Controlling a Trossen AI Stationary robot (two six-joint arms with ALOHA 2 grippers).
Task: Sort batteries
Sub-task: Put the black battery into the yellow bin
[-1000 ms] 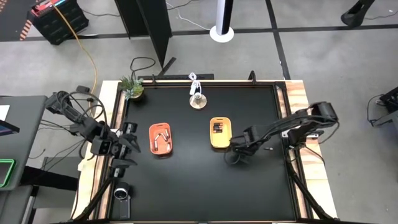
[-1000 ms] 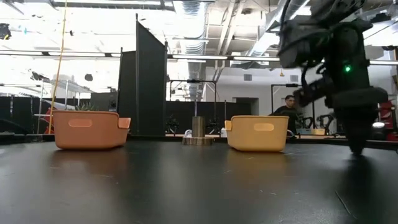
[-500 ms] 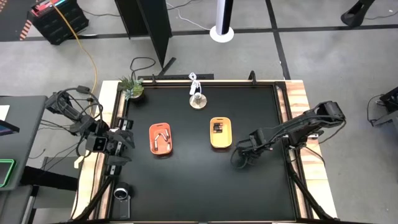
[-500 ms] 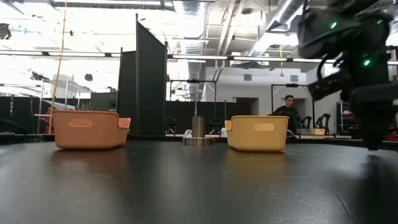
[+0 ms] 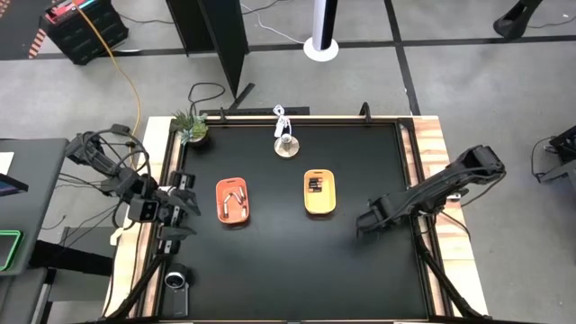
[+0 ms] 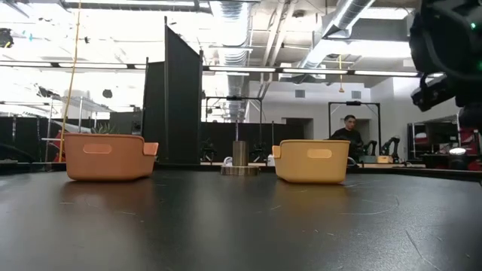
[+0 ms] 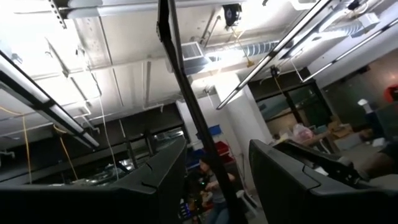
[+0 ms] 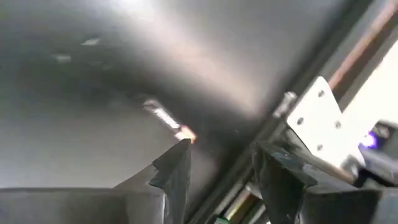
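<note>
My right gripper (image 5: pixel 367 221) has pulled back from the oblong yellow tray (image 5: pixel 319 193), fingers spread and empty; one small black cylindrical battery (image 8: pixel 166 118) lies just ahead of it, unsorted. Left gripper (image 5: pixel 184 205) waits, parted.

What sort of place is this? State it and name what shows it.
Probably a robotics lab or workshop: exposed ceiling ducts, dark partition panels, and a black table carrying an orange tray and a yellow tray between two robot arms.

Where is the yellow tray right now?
In the high view the yellow tray sits near the table's middle, right of the orange tray and left of the right hand.
</note>
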